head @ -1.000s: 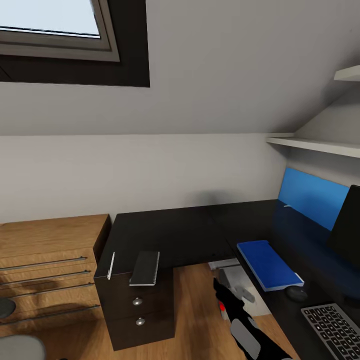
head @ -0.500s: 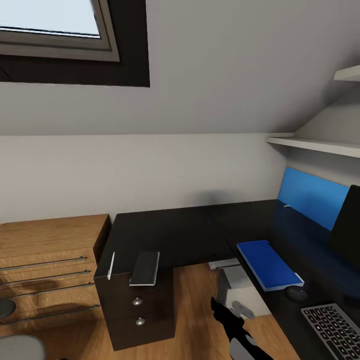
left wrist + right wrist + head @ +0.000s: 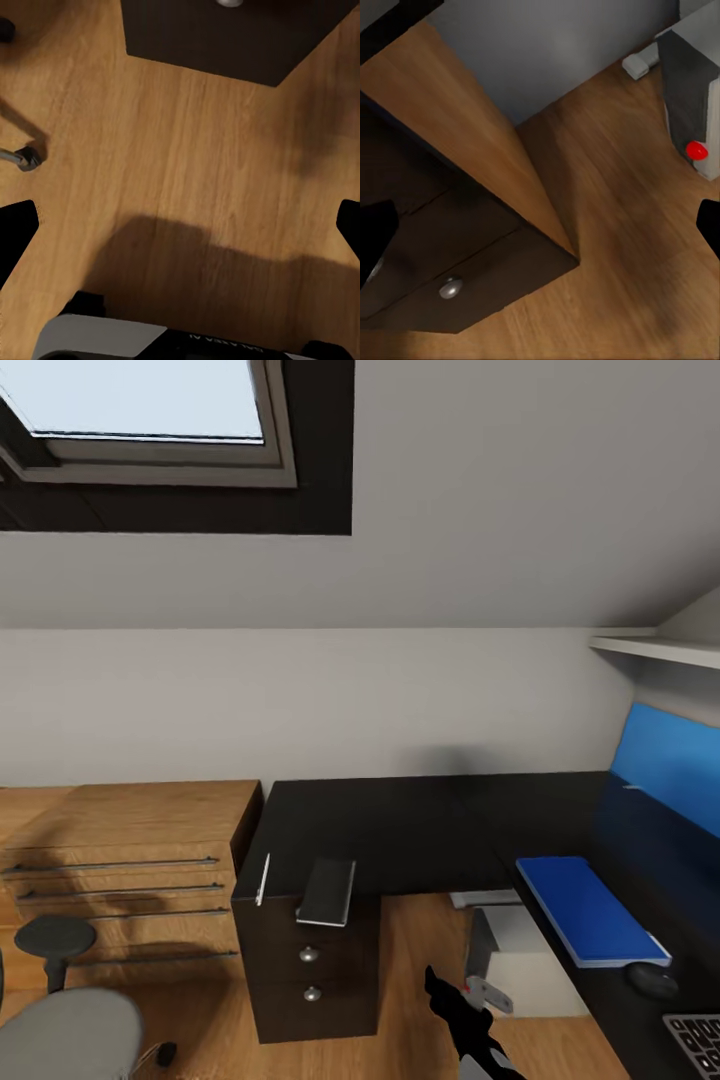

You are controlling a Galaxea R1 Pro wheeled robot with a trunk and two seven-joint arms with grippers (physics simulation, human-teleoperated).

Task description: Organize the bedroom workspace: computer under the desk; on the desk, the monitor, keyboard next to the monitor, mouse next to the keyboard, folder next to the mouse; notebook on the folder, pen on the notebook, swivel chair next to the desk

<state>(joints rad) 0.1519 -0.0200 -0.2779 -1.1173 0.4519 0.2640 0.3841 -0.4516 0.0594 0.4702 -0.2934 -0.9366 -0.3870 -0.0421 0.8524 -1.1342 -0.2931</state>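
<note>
Across my head view the desk (image 3: 420, 825) takes most of the room, its glossy black top bending along the far wall and down the right side, where the picture's edge cuts it off. Beside it on the left stands a light-wood chest of drawers (image 3: 130, 850), touching or nearly touching the dark drawer unit (image 3: 310, 970) (I cannot make out a gap). At the lower left I see only part of the swivel chair (image 3: 65, 1035), its grey seat and one black armrest, well apart from the desk.

Under the desk the computer (image 3: 520, 955) shows as a light grey box, partly hidden by the desktop's edge; the right wrist view catches its red dot (image 3: 697, 150). On the right wing lies the folder (image 3: 590, 910), flat, with the mouse (image 3: 652, 980) just beside its near end and a corner of the keyboard (image 3: 700, 1040) cut by the frame. On the near end above the drawers rests the notebook (image 3: 328, 892), overhanging the front edge, the pen (image 3: 264, 878) near it on the left.

Open wood floor (image 3: 180, 172) lies between the drawer unit and the computer.

My right gripper (image 3: 440, 982) hangs over that floor with its jaws wide apart, gripping nothing; the left gripper (image 3: 180, 232) is likewise spread wide above bare floor.
</note>
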